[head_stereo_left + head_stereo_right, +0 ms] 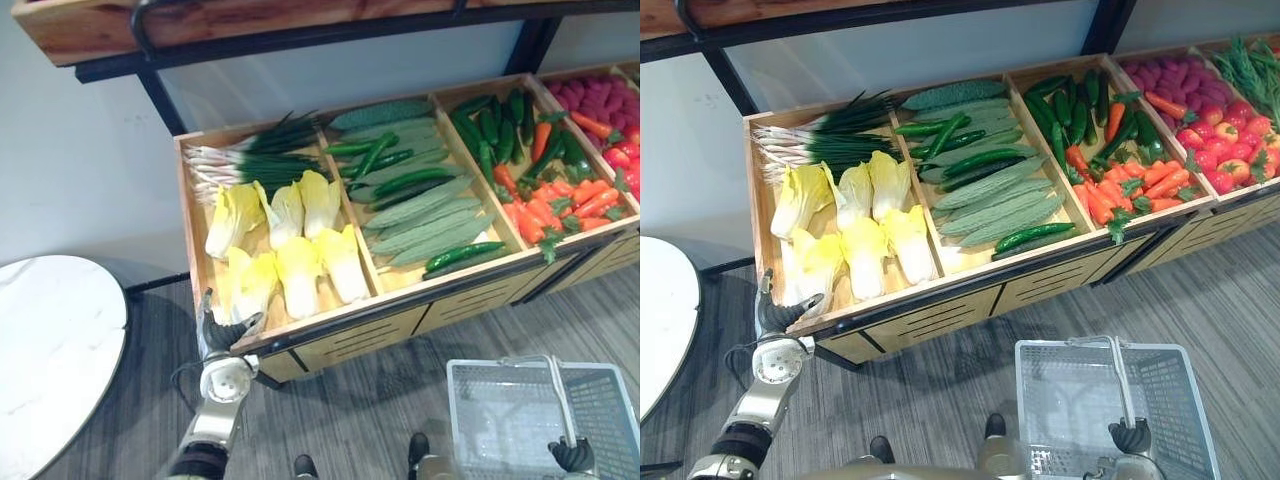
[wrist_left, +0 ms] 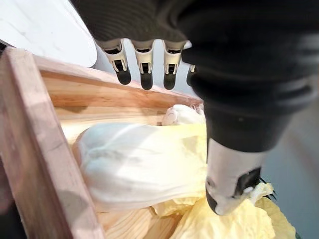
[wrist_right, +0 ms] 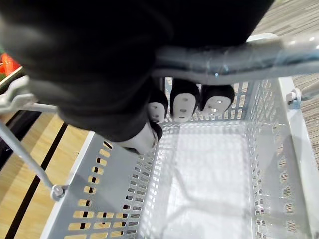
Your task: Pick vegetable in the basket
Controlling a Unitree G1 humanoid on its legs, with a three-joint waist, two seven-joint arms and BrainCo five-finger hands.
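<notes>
Several pale yellow cabbages lie in the left compartment of the wooden crate (image 1: 196, 262). My left hand (image 1: 222, 335) is at that compartment's front left corner, right beside the nearest cabbage (image 1: 248, 285). In the left wrist view its fingers (image 2: 144, 69) reach out straight above that cabbage (image 2: 134, 164) and the thumb (image 2: 229, 184) hangs beside it, so the hand is open and holds nothing. The empty grey plastic basket (image 1: 1025, 400) hangs low at the right. My right hand (image 1: 1130, 437) is shut on its handle (image 3: 239, 57).
The crate also holds spring onions (image 1: 250, 160), cucumbers (image 1: 420, 215), green peppers and carrots (image 1: 545, 205), and red produce (image 1: 600, 100) at the far right. A white round table (image 1: 50, 350) stands to the left. A wooden shelf (image 1: 100, 30) overhangs the back.
</notes>
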